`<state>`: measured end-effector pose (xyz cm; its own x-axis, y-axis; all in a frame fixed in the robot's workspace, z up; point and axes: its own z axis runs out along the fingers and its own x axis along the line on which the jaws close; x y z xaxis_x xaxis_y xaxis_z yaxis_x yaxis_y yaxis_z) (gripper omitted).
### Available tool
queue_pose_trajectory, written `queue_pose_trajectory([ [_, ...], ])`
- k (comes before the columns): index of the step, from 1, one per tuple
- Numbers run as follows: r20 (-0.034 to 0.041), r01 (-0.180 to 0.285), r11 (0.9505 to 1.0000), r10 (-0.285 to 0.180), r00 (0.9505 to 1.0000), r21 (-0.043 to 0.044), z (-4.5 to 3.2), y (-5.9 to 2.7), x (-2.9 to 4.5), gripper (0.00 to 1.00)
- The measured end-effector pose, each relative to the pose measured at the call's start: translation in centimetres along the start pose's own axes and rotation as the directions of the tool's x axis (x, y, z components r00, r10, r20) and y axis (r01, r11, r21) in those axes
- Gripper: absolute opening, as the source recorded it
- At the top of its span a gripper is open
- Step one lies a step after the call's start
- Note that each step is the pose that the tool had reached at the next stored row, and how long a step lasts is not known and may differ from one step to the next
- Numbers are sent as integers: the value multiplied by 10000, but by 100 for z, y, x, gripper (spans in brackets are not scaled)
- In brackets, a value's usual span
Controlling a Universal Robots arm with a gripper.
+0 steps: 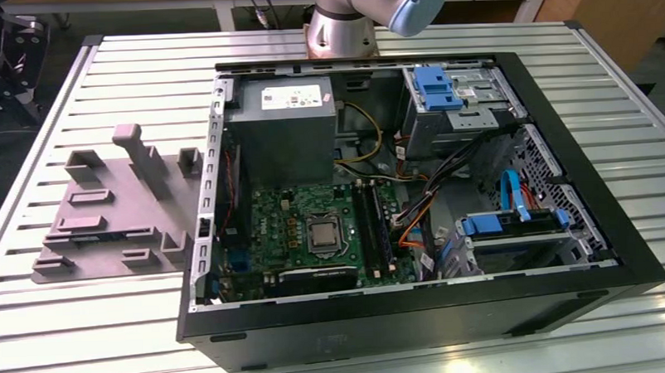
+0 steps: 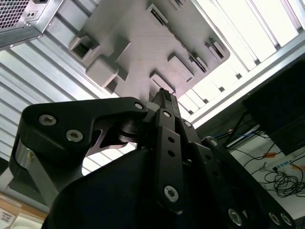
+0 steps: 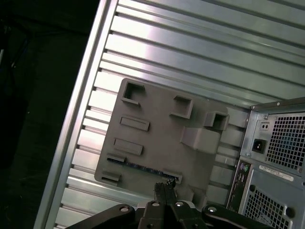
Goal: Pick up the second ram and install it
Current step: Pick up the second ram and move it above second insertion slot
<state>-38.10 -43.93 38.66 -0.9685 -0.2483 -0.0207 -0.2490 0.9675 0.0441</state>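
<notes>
The second ram (image 3: 143,168) is lying in the grey moulded tray (image 3: 157,138). It is sitting edge-up in a narrow slot along one border of the tray, between two low raised blocks. It is showing as a thin dark blue strip.

The tray is resting flat on the slatted metal table (image 1: 94,327), just beside the open computer case (image 1: 426,316), on the exterior view's left. The case is lying on its side with its panel off, so the motherboard (image 1: 312,229) is facing upward. Its long black memory slots (image 1: 373,222) are running beside the processor socket. Whether any slot is holding a stick cannot be told.

The gripper (image 3: 163,187) is hanging above the tray with its tips pointing down at it, on the side where the stick is lying. In both wrist views the two fingers (image 2: 162,102) are pressing together with no gap between them, and they are gripping nothing. In the first wrist view the tips are lining up close to the end of the stick nearer the case. They are not touching it.

The arm's base (image 1: 343,24) is standing at the far edge of the table, behind the case.
</notes>
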Motion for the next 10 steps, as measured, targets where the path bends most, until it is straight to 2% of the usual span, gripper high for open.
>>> queue_pose_trajectory([
  [10, -6, 166, 9999, -166, 9999, -3, 0, 0, 0, 11],
])
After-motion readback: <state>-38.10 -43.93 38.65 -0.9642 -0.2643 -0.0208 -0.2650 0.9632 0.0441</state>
